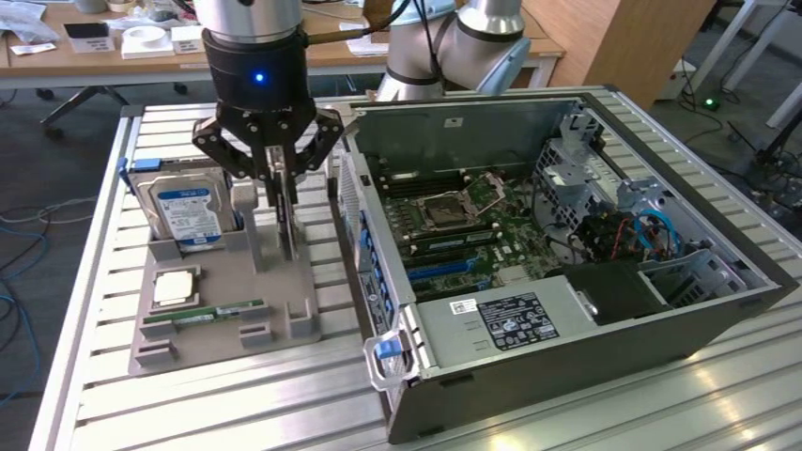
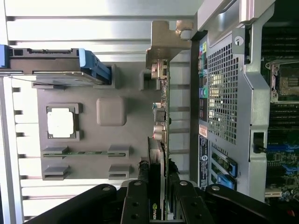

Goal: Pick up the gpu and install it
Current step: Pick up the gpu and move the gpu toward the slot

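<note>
Pincer (image 1: pixel 284 178) narrowed, fingers clamped on both faces of gpu (image 2: pixel 160 140) near its top edge. Gpu upright above gray tray (image 1: pixel 213 343) on desk (image 1: pixel 251 413), already lifted. Grasp done, lift under way; carry, seating left. Beyond, just beside tray: open PC case (image 1: pixel 551 371), blue motherboard slots (image 1: pixel 439 270) bare.

Wooden desk (image 1: pixel 75 62) behind; dark floor (image 1: pixel 44 155); slatted metal table (image 1: pixel 251 413).
</note>
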### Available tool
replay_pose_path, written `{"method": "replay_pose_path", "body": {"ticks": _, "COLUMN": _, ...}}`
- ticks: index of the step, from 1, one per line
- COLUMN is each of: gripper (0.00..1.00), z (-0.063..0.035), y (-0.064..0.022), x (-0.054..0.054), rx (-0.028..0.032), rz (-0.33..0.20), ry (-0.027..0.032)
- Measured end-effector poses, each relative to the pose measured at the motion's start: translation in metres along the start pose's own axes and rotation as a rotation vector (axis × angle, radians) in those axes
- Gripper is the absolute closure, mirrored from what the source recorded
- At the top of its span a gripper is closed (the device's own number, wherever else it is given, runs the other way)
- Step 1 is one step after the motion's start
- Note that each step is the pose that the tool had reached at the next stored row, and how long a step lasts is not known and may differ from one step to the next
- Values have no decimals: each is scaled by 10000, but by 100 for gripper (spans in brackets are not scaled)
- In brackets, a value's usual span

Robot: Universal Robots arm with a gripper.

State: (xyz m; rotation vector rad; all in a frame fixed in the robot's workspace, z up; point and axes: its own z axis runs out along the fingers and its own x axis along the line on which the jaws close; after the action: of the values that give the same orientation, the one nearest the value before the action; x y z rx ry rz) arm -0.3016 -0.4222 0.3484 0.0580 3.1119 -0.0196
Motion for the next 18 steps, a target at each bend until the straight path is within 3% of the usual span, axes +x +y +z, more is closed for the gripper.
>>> {"method": "replay_pose_path", "body": {"ticks": 9, "gripper": 74, "z": -170, "y": -2, "x": -5, "rx": 0, "rz": 0, "ry": 0}}
{"method": "replay_pose_path", "body": {"ticks": 18, "gripper": 74, "z": -237, "y": -3, "x": -7, "rx": -2, "rz": 0, "ry": -2}}
